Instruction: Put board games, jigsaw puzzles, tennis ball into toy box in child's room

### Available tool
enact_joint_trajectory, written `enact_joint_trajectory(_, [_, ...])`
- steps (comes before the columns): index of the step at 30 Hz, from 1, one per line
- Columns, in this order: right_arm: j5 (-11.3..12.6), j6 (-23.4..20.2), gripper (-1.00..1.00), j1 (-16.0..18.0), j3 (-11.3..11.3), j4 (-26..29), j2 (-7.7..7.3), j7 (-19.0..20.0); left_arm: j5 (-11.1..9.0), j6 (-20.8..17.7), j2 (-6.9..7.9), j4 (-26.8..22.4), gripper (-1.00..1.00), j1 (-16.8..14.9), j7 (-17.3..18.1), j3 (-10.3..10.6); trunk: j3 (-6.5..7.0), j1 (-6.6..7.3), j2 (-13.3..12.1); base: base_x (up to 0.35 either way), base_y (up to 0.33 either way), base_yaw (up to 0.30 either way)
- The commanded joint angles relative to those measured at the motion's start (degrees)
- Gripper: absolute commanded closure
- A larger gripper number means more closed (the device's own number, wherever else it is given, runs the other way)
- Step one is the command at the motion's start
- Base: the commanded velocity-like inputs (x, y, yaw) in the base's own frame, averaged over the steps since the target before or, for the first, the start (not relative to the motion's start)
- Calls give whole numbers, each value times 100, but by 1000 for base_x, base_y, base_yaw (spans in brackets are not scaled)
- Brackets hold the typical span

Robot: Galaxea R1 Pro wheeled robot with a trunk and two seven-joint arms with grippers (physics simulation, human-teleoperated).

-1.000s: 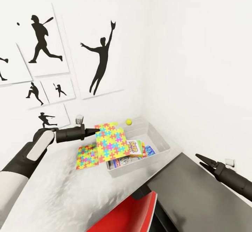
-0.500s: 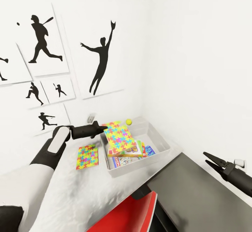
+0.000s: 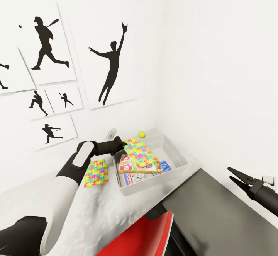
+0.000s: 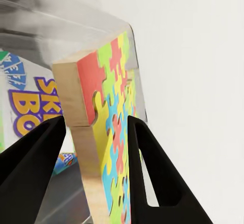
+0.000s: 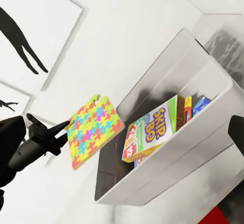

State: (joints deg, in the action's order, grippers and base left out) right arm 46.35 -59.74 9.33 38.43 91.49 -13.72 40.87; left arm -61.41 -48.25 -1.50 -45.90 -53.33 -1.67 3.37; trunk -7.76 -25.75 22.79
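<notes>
Since a second ago, our left arm swung its puzzle (image 3: 141, 152) from over the counter (image 3: 96, 209) to above the toy box (image 3: 175, 159). Our left fingers (image 3: 120, 144) pinched the puzzle by one edge, and in the left wrist view we saw the board's thick edge (image 4: 109, 148) squeezed between the two black fingers (image 4: 152, 178). The puzzle hung tilted over the box, with its low end down near the games.

Inside the box lay the games. The "SKIP BO" box (image 5: 152, 130) leaned there, a white one (image 3: 125, 165) sat next to it, and a small blue one (image 3: 165, 166) rested at the side near the right wall.

A second puzzle (image 3: 96, 173) lay flat on the counter, just beside the toy box on its left side. The ball (image 3: 142, 134) sat on the counter behind the box, near the corner of the walls.

Our right fingers (image 3: 236, 176) were spread apart and held nothing. They hung over a dark shelf (image 3: 216, 217), well apart from the box. A red chair (image 3: 143, 238) stood under the counter's edge. Black player pictures (image 3: 112, 70) were on the wall.
</notes>
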Motion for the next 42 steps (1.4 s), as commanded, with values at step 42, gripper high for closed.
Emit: enact_joint_trajectory(42, [-39, -21, -100, -2, 15, 0, -26, 368, 836, 249, -184, 749, 100, -637, 18, 315, -355, -3, 12, 0, 0, 0])
